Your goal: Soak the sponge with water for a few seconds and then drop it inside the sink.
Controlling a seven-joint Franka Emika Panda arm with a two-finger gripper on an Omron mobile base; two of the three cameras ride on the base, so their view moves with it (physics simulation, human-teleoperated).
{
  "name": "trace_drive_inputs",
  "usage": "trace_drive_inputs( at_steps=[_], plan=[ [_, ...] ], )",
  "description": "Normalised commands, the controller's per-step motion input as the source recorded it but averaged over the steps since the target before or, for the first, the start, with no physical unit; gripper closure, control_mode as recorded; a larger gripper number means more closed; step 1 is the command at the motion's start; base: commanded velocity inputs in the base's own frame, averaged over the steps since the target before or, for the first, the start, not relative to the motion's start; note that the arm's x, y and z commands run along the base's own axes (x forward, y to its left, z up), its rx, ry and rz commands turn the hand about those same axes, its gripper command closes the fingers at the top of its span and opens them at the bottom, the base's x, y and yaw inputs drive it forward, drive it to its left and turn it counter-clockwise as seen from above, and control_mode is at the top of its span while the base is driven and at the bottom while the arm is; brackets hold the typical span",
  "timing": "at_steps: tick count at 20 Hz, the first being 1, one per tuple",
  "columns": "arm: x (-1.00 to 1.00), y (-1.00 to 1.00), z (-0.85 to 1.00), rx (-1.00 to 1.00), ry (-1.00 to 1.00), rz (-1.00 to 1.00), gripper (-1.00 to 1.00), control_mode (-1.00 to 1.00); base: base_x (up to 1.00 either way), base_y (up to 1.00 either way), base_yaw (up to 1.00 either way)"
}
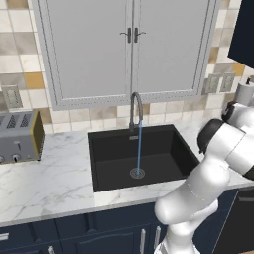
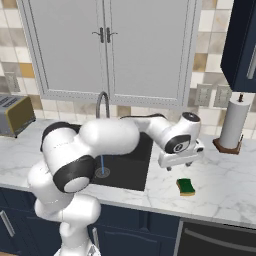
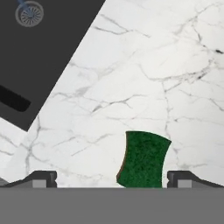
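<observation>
My claw: my gripper [image 3: 112, 178] hangs over the white marble counter [image 2: 225, 175] to the right of the sink, jaws spread wide, nothing between them. In the hand view my two dark fingertips [image 3: 41, 178] stand far apart at the bottom edge.

Sponge: the sponge [image 3: 143, 159] lies flat on the marble, green scouring side up, a thin yellow-brown edge showing on one side. In the hand view it sits between my fingertips, nearer the right one, and I cannot tell whether that tip touches it. From the right base view the sponge [image 2: 187, 186] lies on the counter just below and in front of my hand, near the counter's front edge, apart from the sink.

Sink: the black basin [image 1: 109, 149] is set into the marble, with a round grey drain [image 1: 137, 173] in its floor. No object lies in it; what it takes in is the stream.

Water: a thin pale-blue stream [image 1: 139, 147] falls straight from the curved faucet [image 1: 135, 110] onto the drain.

Further out, right: a paper towel roll [image 2: 235, 122] stands upright on a wooden holder by the backsplash, well apart from the sponge.

Further out, left: a grey toaster [image 1: 19, 136] stands on the counter left of the sink.

Above: pale grey cabinet doors [image 1: 129, 47] hang shut over the faucet.
</observation>
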Motion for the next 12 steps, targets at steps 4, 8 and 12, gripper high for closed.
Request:
trace_drive_inputs(
  at_steps=[4,8,12],
  plan=[
    [0.00,-0.41,-0.22,0.00,0.08,0.10,-1.00,-1.00,0.00,0.00,0.00],
    [0.00,-0.36,-0.19,0.00,0.02,0.08,-1.00,-1.00,0.00,0.00,0.00],
    [0.03,-0.28,-0.21,0.00,0.00,0.06,-1.00,-1.00,0.00,0.00,0.00]
  ],
)
